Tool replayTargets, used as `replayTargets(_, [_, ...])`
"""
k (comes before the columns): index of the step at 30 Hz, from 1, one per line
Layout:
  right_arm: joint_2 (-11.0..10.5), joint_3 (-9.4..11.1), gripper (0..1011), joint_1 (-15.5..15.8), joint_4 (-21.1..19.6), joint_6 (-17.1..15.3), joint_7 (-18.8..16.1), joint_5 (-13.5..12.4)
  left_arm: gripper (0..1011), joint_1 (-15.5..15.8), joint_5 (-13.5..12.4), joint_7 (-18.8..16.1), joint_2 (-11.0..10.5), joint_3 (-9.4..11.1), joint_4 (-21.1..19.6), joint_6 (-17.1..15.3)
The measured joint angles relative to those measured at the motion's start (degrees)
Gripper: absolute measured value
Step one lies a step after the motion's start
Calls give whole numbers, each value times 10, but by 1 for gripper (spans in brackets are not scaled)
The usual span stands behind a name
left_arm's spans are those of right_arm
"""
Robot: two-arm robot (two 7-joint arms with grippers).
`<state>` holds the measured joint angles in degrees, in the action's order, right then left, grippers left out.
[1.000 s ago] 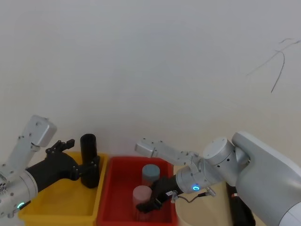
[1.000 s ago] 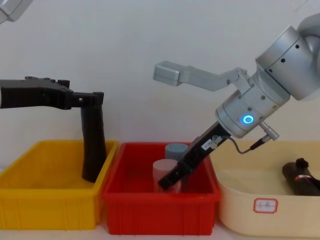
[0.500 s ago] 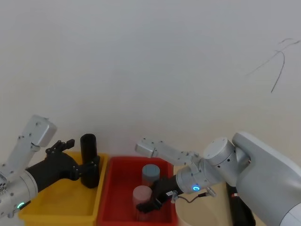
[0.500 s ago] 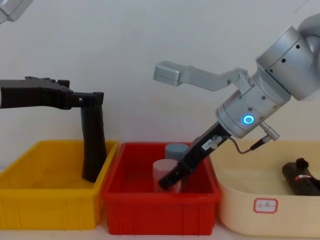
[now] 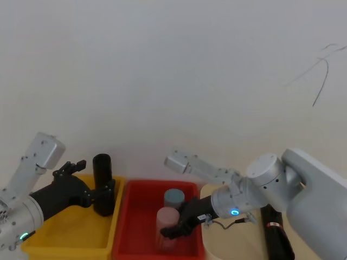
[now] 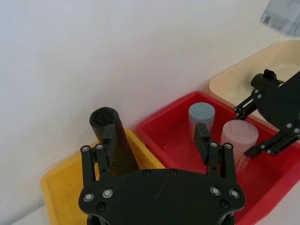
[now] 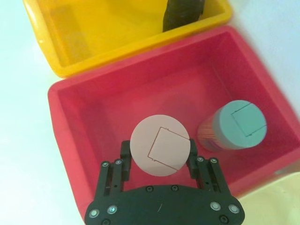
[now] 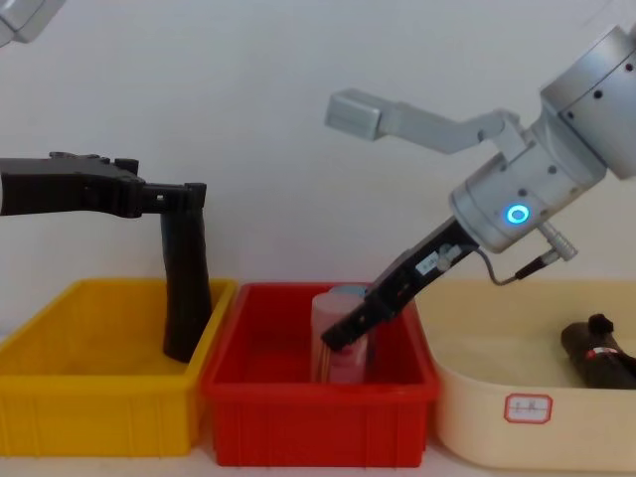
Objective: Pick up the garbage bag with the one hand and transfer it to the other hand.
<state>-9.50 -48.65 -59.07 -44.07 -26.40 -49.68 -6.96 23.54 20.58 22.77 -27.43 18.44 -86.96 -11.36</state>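
The garbage bag (image 8: pixel 599 355), a short black roll with a red-and-white band, lies in the cream bin (image 8: pixel 517 437) at the right, seen from above as a dark roll (image 5: pixel 275 234); no gripper touches it. My right gripper (image 8: pixel 343 333) reaches down into the red bin (image 8: pixel 308 412). It is shut on a pink cylinder (image 7: pixel 159 145) and holds it raised off the bin floor. My left gripper (image 6: pixel 155 134) is open at the upper end of a tall plain black roll (image 8: pixel 186 288) in the yellow bin (image 8: pixel 89 407), one finger against it.
A blue-grey cylinder (image 7: pixel 239 124) stands in the red bin right behind the pink one. The three bins sit side by side, yellow, red, cream, close to a white wall. The cream bin carries a small label (image 8: pixel 528 406) on its front.
My right gripper has lifted the pink cylinder upward and shifted a little to the right. The left arm and the tall black roll have not moved.
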Motion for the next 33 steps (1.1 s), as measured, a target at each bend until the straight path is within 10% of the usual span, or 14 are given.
replayTargets(33, [-130, 107, 666, 67, -254, -106, 75, -57, 1000, 0, 0, 0, 0, 0, 0, 0])
